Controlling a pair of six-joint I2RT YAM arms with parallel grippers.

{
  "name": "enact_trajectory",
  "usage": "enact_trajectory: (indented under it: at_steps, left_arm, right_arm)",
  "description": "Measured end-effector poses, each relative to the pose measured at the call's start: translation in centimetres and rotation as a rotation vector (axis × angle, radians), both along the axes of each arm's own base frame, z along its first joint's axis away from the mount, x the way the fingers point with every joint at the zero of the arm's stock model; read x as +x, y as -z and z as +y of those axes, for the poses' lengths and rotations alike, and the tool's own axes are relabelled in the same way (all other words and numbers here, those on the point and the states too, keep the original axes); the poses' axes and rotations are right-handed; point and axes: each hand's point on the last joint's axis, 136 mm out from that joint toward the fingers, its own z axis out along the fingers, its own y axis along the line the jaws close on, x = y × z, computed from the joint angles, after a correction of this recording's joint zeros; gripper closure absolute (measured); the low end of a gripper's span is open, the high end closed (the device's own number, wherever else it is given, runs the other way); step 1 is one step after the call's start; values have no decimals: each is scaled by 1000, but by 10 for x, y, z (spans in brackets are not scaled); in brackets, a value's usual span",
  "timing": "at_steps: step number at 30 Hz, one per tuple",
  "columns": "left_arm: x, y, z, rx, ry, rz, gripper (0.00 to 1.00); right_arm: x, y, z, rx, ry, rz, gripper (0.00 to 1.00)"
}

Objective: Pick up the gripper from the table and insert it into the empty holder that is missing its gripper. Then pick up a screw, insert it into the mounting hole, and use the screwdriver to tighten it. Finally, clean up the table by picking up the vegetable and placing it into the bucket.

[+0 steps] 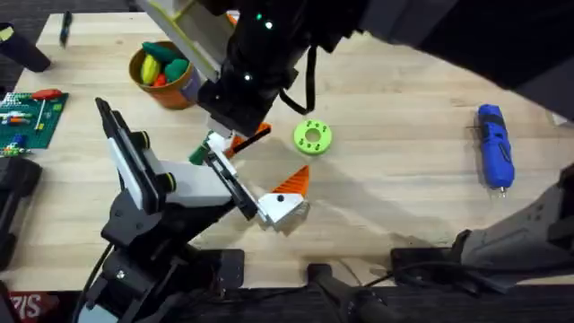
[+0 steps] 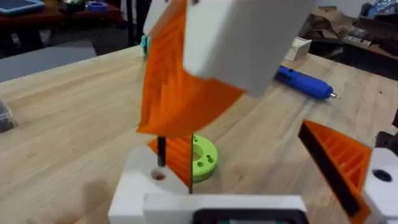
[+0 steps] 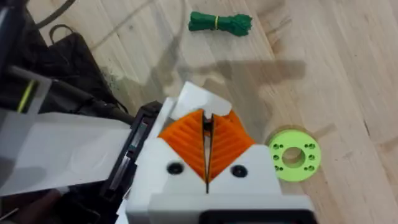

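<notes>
Overhead, the screwdriver [image 1: 494,146] lies at 3 o'clock, the bucket [image 1: 161,72] at 10, a green disc [image 1: 312,136] near centre, and a dark arm hides much of the middle. The left wrist view shows the left gripper [image 2: 273,162] spread wide, over the table. The right wrist view shows the right gripper [image 3: 207,149] pressed closed above the table [image 3: 348,74].

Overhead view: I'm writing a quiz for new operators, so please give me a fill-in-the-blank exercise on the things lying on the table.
1. The screwdriver lying on the table is ___ in colour.
2. The round disc with holes is lime-___.
3. In the overhead view, the bucket stands to the ___ of the disc.
Missing words: blue; green; left.
</notes>
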Motion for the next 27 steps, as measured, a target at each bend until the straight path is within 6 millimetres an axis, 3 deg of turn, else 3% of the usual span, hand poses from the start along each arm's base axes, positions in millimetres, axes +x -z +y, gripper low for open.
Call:
enact_trajectory:
  at_steps: [27]
  left_arm:
    - [0,0,0,-1,0,1,13]
  right_arm:
    - [-2,13,5,-15,-11,38,992]
